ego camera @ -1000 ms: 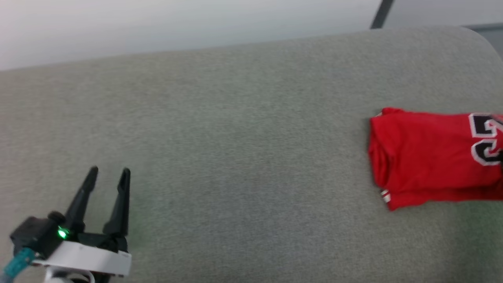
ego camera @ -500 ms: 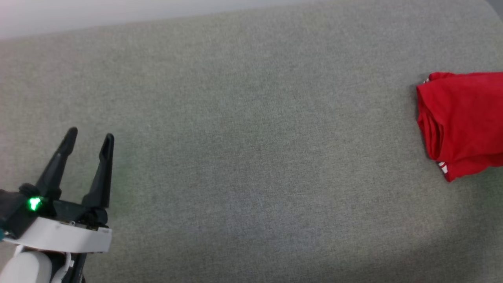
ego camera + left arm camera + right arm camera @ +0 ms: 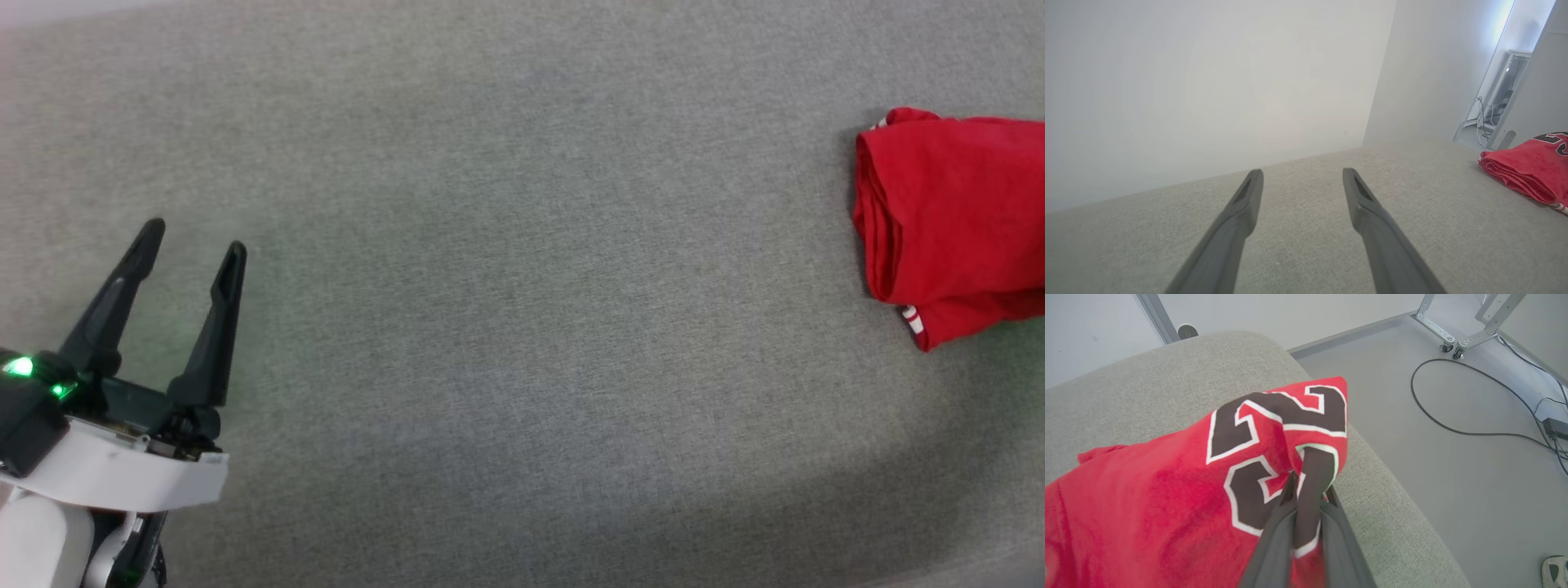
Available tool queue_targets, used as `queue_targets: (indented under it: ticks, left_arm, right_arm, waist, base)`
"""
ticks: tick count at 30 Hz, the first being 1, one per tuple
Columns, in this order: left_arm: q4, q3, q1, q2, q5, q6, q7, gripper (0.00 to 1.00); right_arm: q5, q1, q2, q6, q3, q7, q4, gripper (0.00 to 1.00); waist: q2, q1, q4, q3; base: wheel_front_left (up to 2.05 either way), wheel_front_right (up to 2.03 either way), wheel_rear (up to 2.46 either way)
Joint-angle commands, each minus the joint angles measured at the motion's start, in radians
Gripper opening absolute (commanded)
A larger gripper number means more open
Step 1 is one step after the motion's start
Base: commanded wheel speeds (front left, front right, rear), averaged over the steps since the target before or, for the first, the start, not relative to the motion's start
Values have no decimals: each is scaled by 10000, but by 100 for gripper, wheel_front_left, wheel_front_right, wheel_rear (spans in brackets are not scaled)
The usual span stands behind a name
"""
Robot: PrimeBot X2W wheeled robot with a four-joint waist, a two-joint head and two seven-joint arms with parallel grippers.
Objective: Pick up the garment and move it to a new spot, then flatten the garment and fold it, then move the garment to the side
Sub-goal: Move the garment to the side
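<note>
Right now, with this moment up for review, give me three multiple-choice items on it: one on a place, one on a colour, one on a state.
1. In the head view, where on the grey cushion is the garment?
A. in the centre
B. at the right edge of the picture
C. in the lower left corner

2. What colour are the numerals on the garment?
A. yellow with a red outline
B. blue with no outline
C. black with a white outline

3. What state is the right pincer in?
A. shut on the garment
B. open above bare cushion
C. shut on nothing

Answers:
1 B: the red fabric runs off the right side of the head view.
2 C: the right wrist view shows black figures edged in white.
3 A: it pinches a fold of the printed fabric.
</note>
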Motion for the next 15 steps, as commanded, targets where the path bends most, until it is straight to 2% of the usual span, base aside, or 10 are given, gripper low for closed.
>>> queue_targets:
  ticks: [1, 15]
  left_arm:
    - [-35, -29, -147, 49, -72, -22, 9, 100]
    - [-167, -46, -352, 434, -154, -22, 10, 100]
  right_arm:
    - [-92, -168, 52, -11, 21, -164, 76, 0]
    - [-1673, -865, 259, -11, -229, -1530, 1038, 0]
  waist:
    - [-1, 0, -129, 122]
    - [-1, 0, -7, 460]
  base:
    - [0, 0, 0]
    - [0, 0, 0]
